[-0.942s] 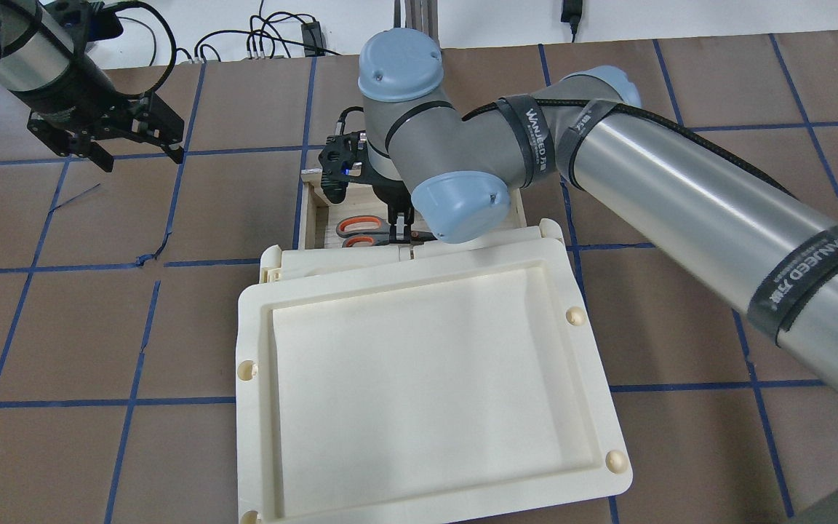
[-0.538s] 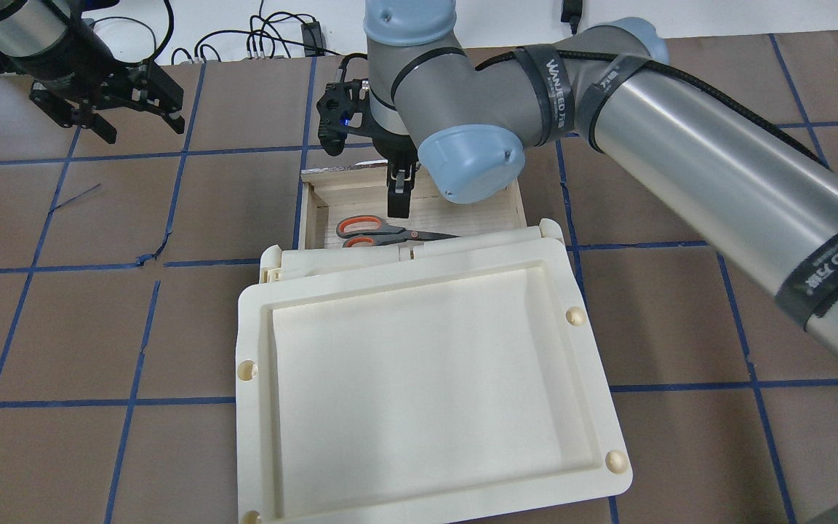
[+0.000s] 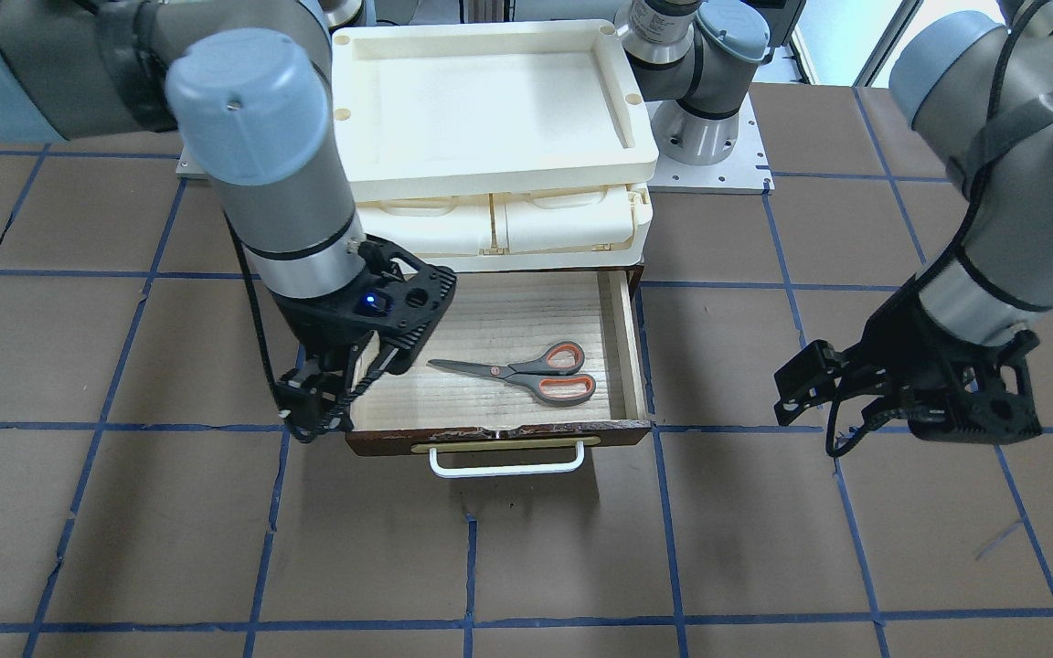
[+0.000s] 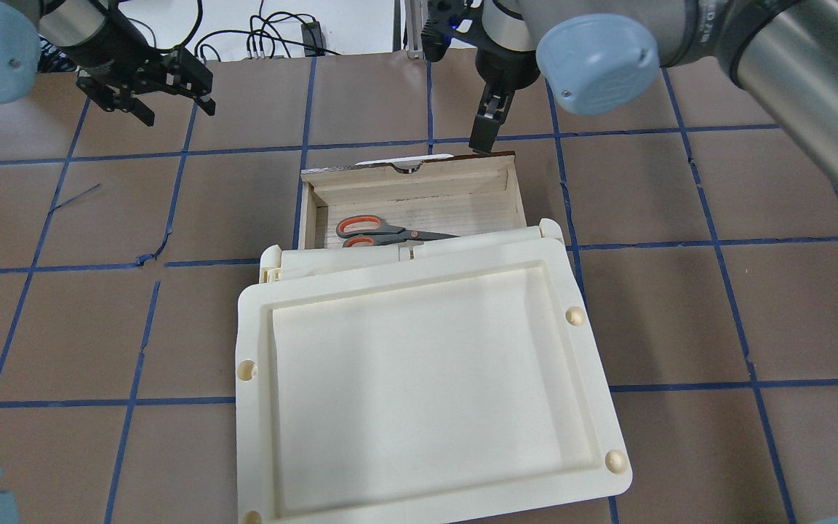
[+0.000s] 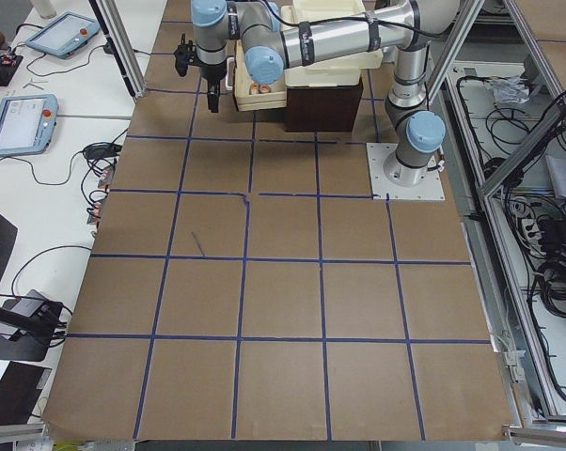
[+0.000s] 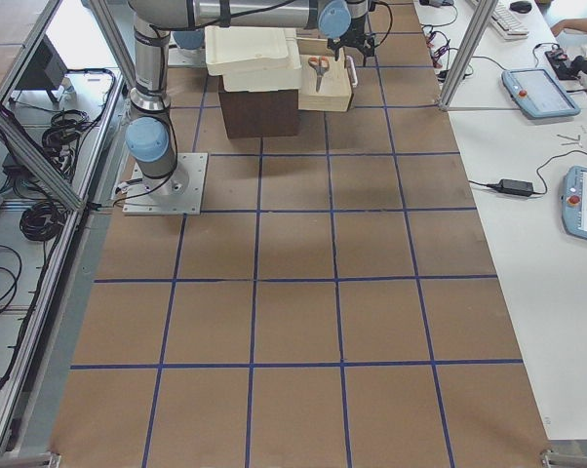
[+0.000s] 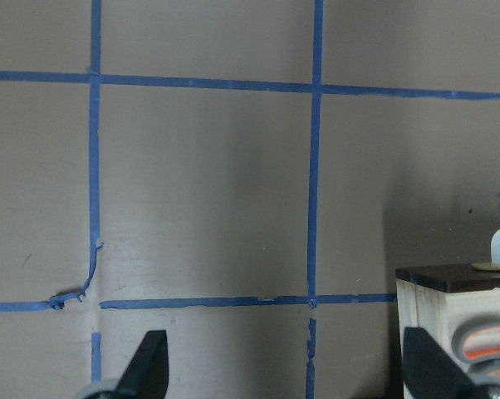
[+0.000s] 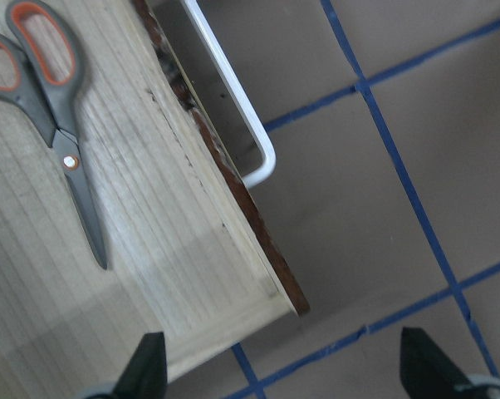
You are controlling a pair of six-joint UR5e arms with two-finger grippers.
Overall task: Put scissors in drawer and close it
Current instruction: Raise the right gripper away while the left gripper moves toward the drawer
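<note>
The scissors (image 3: pixel 526 370), grey with orange-lined loops, lie flat inside the open drawer (image 3: pixel 636 361); they also show in the overhead view (image 4: pixel 382 231) and the right wrist view (image 8: pixel 55 125). The drawer (image 4: pixel 412 185) is pulled out from under the cream unit, with its white loop handle (image 3: pixel 505 466) facing away from the robot. My right gripper (image 3: pixel 312 416) is open and empty, above the drawer's front corner on my right side (image 4: pixel 487 131). My left gripper (image 4: pixel 168 102) is open and empty, off to the left of the drawer above the table (image 3: pixel 796 395).
The cream plastic tray unit (image 4: pixel 244 327) sits on top of the cabinet and covers the drawer's rear part. Brown table surface with blue tape lines (image 3: pixel 472 567) lies all around. Cables (image 4: pixel 273 36) lie beyond the table's far edge.
My right gripper has left the scissors lying in the drawer, risen, and moved outward and to the right, to the drawer's front edge. My left gripper has drifted farther away from me.
</note>
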